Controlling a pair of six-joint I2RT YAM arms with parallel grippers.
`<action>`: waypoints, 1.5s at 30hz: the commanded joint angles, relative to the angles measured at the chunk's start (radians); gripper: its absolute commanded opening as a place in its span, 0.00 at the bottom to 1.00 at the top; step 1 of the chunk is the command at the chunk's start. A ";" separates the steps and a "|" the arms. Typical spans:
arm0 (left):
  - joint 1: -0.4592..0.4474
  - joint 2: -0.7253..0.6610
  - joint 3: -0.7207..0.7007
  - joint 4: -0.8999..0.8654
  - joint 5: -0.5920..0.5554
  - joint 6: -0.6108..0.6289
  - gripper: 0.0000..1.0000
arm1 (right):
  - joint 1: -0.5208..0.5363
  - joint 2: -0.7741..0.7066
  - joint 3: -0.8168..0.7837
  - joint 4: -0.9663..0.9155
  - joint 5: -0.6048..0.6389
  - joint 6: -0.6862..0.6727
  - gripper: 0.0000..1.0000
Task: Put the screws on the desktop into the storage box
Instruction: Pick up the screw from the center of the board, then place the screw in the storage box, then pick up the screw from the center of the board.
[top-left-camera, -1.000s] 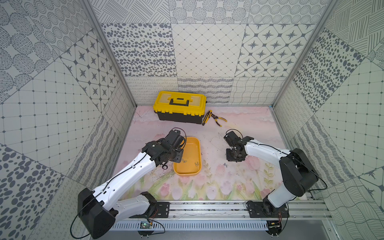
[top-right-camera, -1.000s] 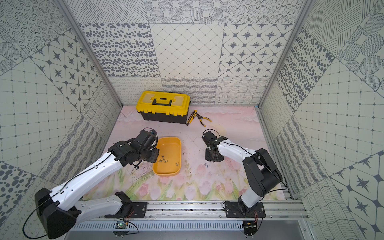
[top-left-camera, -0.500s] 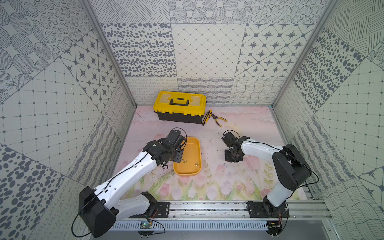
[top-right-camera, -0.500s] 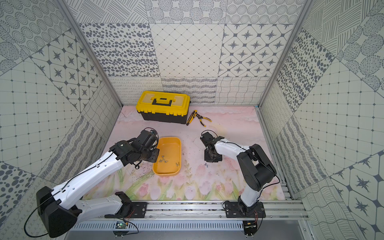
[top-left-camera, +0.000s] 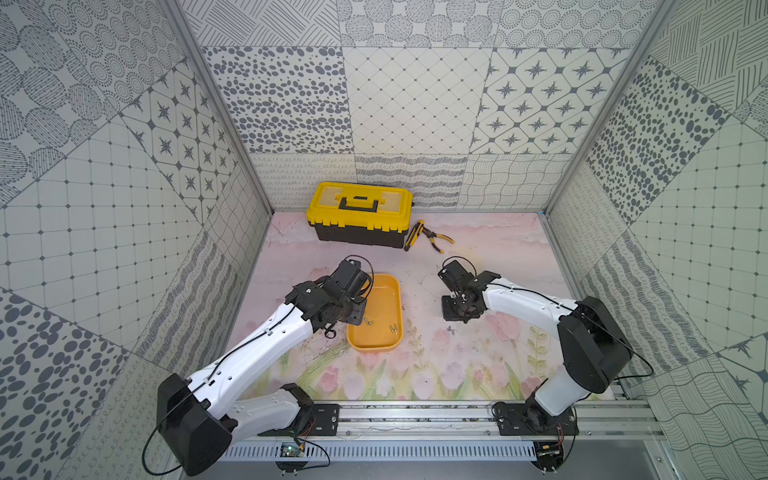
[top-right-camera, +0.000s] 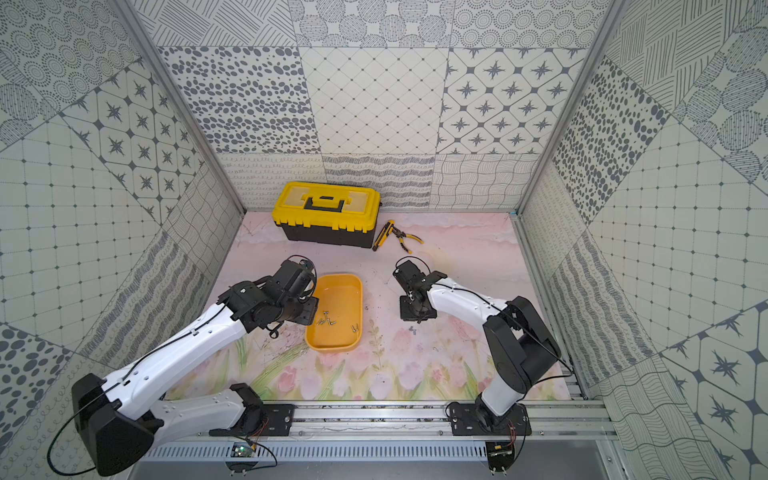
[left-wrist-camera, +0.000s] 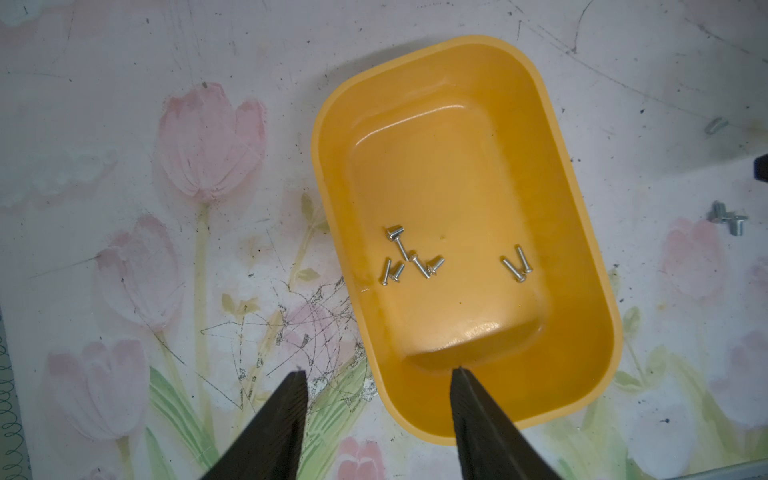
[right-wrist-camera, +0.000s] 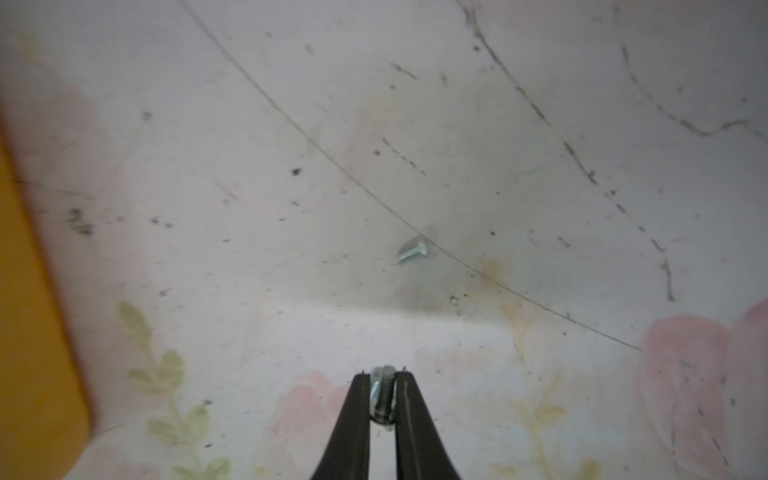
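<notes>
looking down in both top views, you see the storage box (top-left-camera: 384, 291) lying on the desktop (top-left-camera: 503, 253) between the two arms, with a few screws (top-left-camera: 394, 328) in the end nearest the arms' bases. the left arm (top-left-camera: 266, 345) leans over the box's left rim. the right arm (top-left-camera: 523, 301) points down at the desktop right of the box, and a loose pair (top-right-camera: 412, 330) of screws lies near it. from the left wrist, your left gripper (left-wrist-camera: 376, 374) stands released and empty, one finger above the box's end, one above the desktop; inside lie a cluster (left-wrist-camera: 411, 257) and two more apart. from the right wrist, your right gripper (right-wrist-camera: 383, 376) is clenched on a single screw (right-wrist-camera: 382, 399), and a stray screw (right-wrist-camera: 412, 251) lies free beyond it.
</notes>
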 joint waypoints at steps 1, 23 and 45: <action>0.005 -0.021 0.004 0.012 -0.042 -0.001 0.60 | 0.054 -0.054 0.070 0.074 -0.094 0.022 0.00; 0.008 -0.079 -0.006 0.018 -0.109 -0.013 0.62 | 0.201 0.108 0.279 0.202 -0.041 0.090 0.56; -0.339 0.442 0.297 0.075 0.277 -0.029 0.55 | -0.471 -0.416 -0.514 0.400 -0.068 0.022 0.53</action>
